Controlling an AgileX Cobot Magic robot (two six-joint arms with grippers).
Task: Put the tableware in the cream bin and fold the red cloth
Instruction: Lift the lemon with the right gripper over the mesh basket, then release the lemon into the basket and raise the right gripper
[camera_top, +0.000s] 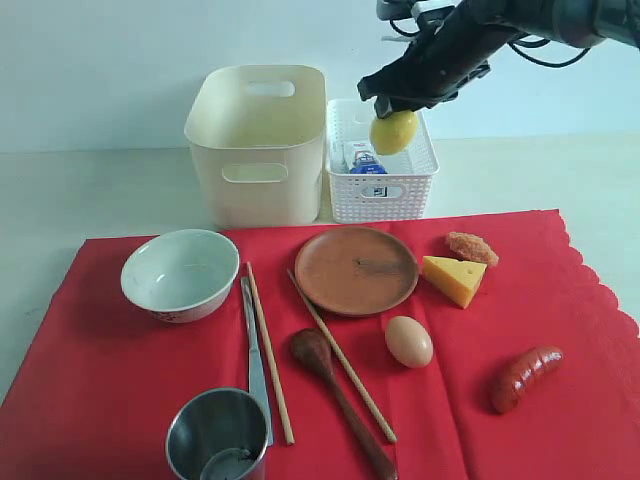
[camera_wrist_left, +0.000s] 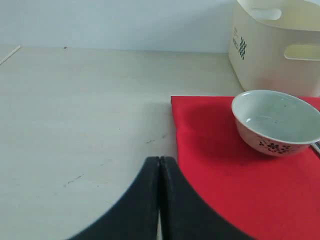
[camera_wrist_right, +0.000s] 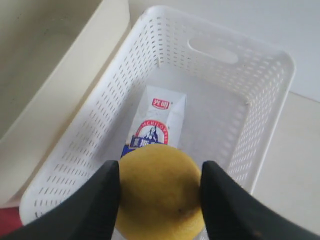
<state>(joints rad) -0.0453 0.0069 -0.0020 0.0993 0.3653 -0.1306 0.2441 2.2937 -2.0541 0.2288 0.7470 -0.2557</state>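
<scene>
Exterior view: cream bin (camera_top: 257, 150) at 12 o'clock, past the red cloth (camera_top: 100, 370) bearing bowl (camera_top: 180, 270), plate (camera_top: 355, 270) and cup (camera_top: 218, 435). At the bin's 3 o'clock, a basket (camera_top: 385, 198) holds a carton (camera_top: 366, 163); above it the right gripper (camera_wrist_right: 160, 185) clamps a lemon (camera_top: 394, 132). Left gripper (camera_wrist_left: 160, 170) closed, empty. Pale table (camera_top: 60, 190), white wall (camera_top: 100, 60).

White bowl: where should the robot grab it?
By its rim, from above, one pincer finger inside, one outside. The white bowl sits upright, mouth open, probably too wide to straddle. Take the left rim; the knife lies close on the right.
</scene>
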